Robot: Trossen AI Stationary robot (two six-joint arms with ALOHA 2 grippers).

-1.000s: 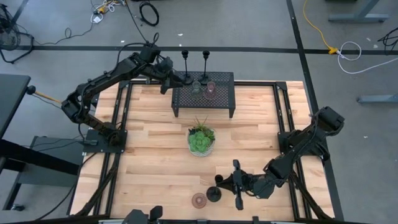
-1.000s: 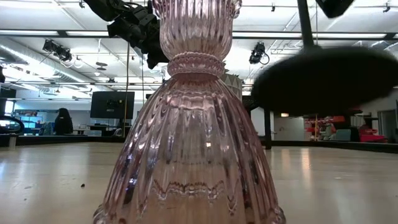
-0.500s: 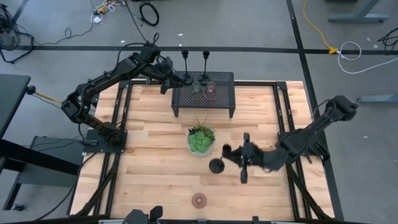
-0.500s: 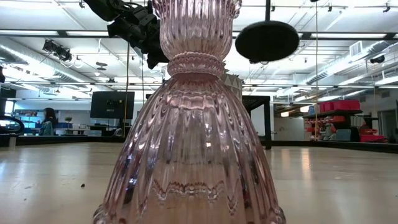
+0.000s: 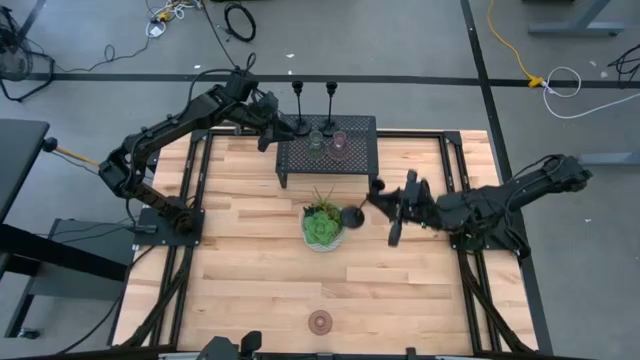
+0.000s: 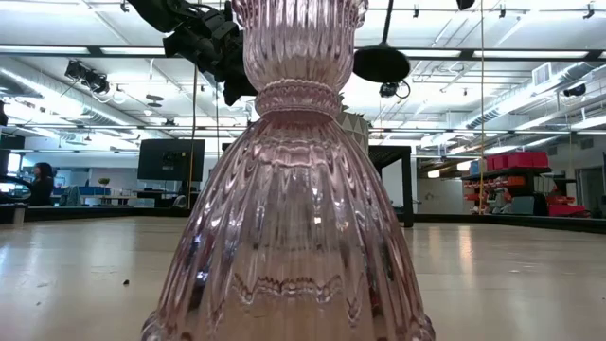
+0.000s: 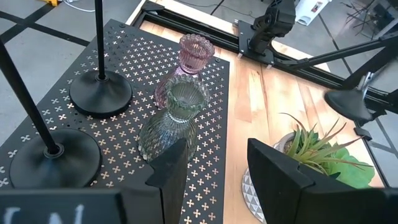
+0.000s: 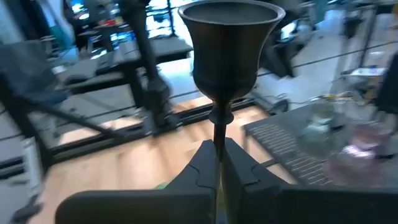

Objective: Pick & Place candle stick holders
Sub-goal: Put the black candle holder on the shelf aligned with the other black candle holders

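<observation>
My right gripper is shut on a black candlestick, held in the air just right of the plant; its round base also shows in the low view. My left gripper is open and empty over the left part of the black mesh rack. On the rack stand two black candlesticks, a greenish glass cup and a pink one. Another pink glass cup stands on its wide foot near the table's near edge, filling the low view. My right gripper pinches the candlestick's thin stem between its two fingers, a little below the cup-shaped top. The fingers come level from the table's right and lie across the stem. The candlestick hangs roughly upright, base down, clear of the table.
The green leafy plant in its bowl stands mid-table, just left of the held candlestick's base. The rack sits at the far edge. Bare wooden table lies on both sides of the plant and toward the near edge.
My right gripper has carried the black candlestick from beside the pink cup at the near edge up and toward the far edge, to the right of the plant. The candlestick is lifted clear. The pink cup has stayed in place.
</observation>
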